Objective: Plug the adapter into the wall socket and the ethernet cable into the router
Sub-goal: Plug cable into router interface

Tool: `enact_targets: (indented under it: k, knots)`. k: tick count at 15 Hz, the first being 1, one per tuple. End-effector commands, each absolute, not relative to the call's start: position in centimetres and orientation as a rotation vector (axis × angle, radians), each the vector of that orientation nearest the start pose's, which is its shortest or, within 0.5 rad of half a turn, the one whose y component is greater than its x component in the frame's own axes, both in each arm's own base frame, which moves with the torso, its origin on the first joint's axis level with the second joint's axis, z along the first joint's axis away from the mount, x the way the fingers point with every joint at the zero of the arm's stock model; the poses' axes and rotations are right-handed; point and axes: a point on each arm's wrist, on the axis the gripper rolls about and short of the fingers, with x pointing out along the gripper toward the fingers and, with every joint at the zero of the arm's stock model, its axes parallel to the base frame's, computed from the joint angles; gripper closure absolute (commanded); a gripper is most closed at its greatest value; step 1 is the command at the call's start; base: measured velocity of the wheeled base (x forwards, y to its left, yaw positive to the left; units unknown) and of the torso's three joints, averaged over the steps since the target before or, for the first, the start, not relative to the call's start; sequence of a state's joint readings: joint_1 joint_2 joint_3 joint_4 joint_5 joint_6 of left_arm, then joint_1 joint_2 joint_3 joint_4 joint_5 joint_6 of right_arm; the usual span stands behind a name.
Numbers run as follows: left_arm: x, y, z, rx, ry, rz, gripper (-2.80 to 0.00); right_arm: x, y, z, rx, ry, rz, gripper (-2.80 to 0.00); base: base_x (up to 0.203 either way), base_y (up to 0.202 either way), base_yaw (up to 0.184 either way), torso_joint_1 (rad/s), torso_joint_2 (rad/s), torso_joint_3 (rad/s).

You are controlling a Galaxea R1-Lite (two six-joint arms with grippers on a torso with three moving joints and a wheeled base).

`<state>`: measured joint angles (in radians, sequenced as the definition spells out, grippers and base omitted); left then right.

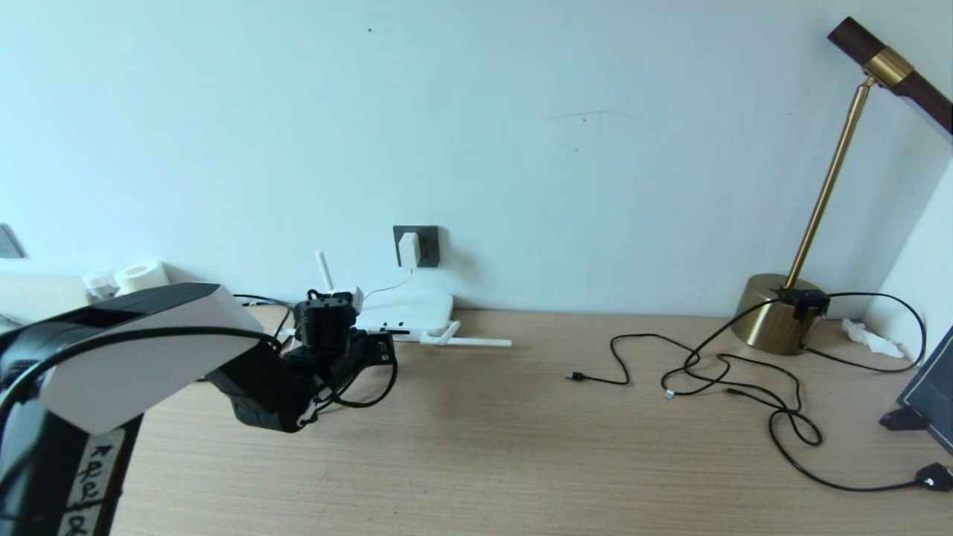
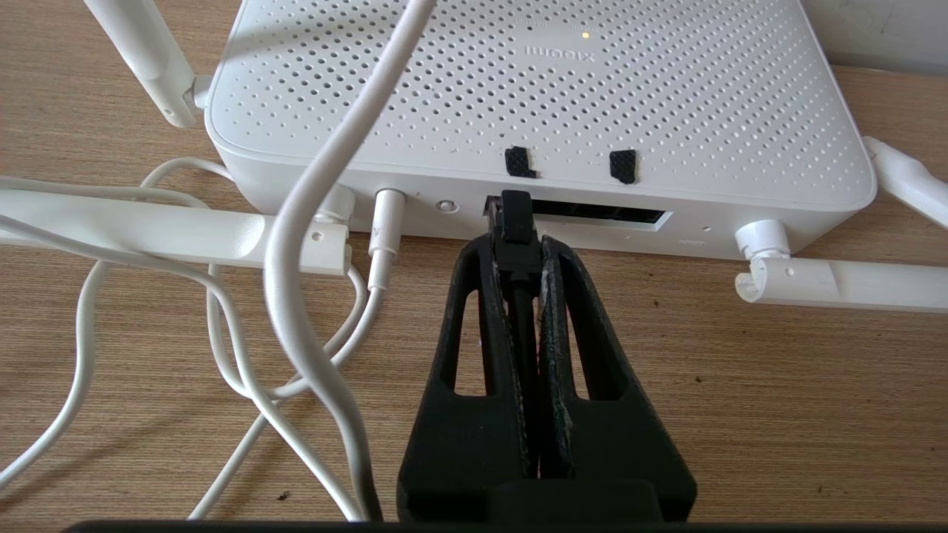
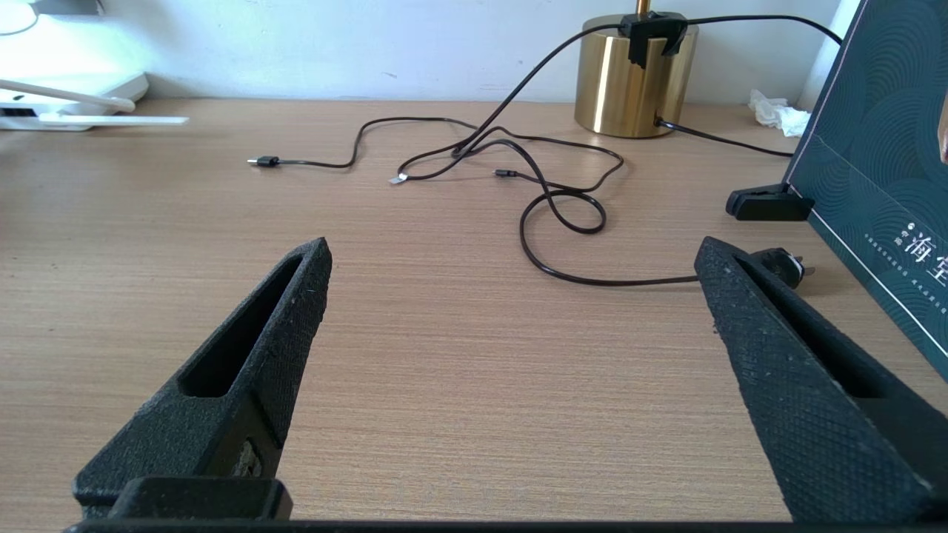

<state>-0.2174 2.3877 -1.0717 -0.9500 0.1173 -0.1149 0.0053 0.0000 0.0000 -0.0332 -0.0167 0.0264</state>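
The white adapter (image 1: pixel 409 249) sits in the dark grey wall socket (image 1: pixel 429 246), and its thin cord (image 1: pixel 387 286) runs down to the router (image 1: pixel 417 307). My left gripper (image 2: pixel 518 248) is shut on the black plug of the ethernet cable (image 2: pixel 516 222). The plug's tip is at the left end of the dark port row on the router (image 2: pixel 666 96). How deep it sits is hidden. In the head view the cable (image 1: pixel 370 400) loops under the left gripper (image 1: pixel 381 348). My right gripper (image 3: pixel 511 252) hangs open over bare table, holding nothing.
White cords (image 2: pixel 304 266) and the folded antennas (image 2: pixel 170 237) lie on both sides of the left gripper. At the right stand a brass lamp (image 1: pixel 774 320) and a dark teal board (image 1: pixel 931 387). Thin black cables (image 1: pixel 744 387) and a black plug (image 1: pixel 934 476) lie there too.
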Motion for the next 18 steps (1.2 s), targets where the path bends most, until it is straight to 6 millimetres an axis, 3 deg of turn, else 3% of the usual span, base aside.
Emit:
enact_targets:
  k: [1, 18]
  knots:
    - [42.20, -9.07, 1.61, -0.053, 0.370, -0.077, 0.00, -2.20, -0.05, 7.60, 0.026, -0.023, -0.010, -2.80, 0.000, 0.000, 0.000, 0.000, 0.00, 0.000]
    - [42.16, -9.06, 1.02, -0.050, 0.385, -0.076, 0.00, -2.20, -0.05, 7.60, 0.026, -0.023, -0.011, -2.80, 0.000, 0.000, 0.000, 0.000, 0.00, 0.000]
